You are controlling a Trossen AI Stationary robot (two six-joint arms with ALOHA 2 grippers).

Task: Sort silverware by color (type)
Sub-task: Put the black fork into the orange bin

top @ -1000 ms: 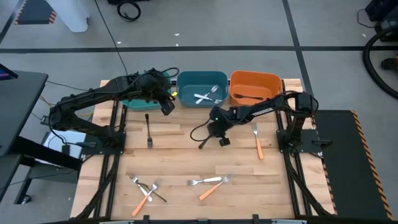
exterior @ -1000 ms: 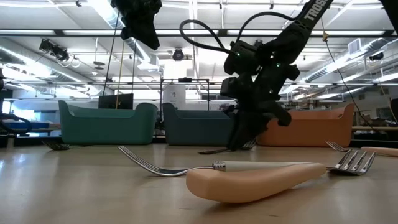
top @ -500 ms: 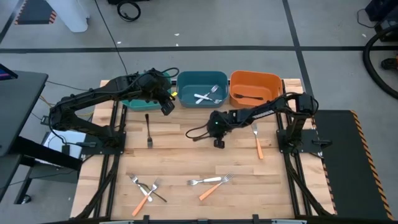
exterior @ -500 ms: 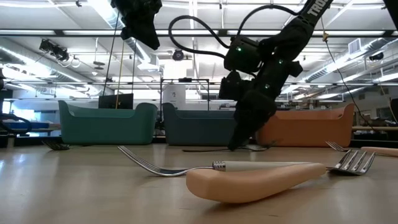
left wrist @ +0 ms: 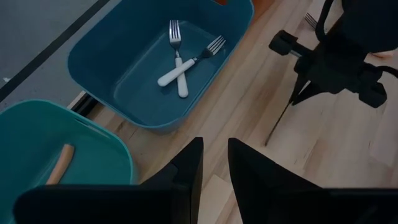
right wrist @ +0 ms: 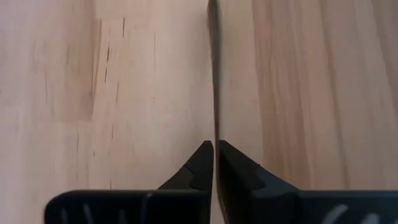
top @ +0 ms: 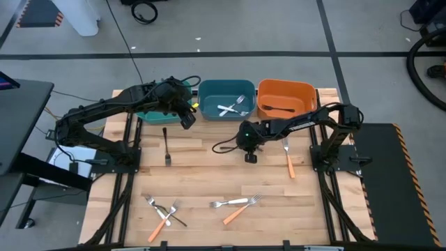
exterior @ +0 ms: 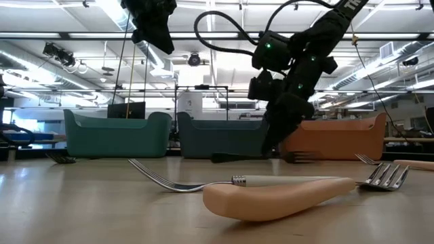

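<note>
Pale wooden planks formed the table [top: 209, 202]. The right gripper [right wrist: 215, 155] hung low at its centre, fingers clenched on a thin black fork [right wrist: 213, 68] lifted off the boards. The left gripper [left wrist: 214, 158] waited above the teal bin [left wrist: 93, 149], jaws slightly parted, grasping nothing. Two silver forks [top: 230, 108] lay crossed in the blue bin [top: 209, 90]; the orange bin [top: 300, 89] stood alongside. Loose forks [top: 237, 203] cluttered the near edge

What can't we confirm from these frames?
- Right gripper: fingers pinch a thin black fork; its ends are cut off in the right wrist view, so lift-off is unclear.
- Orange bin: dark item inside too small in the high view.
- Teal bin: part hidden by left gripper.
</note>
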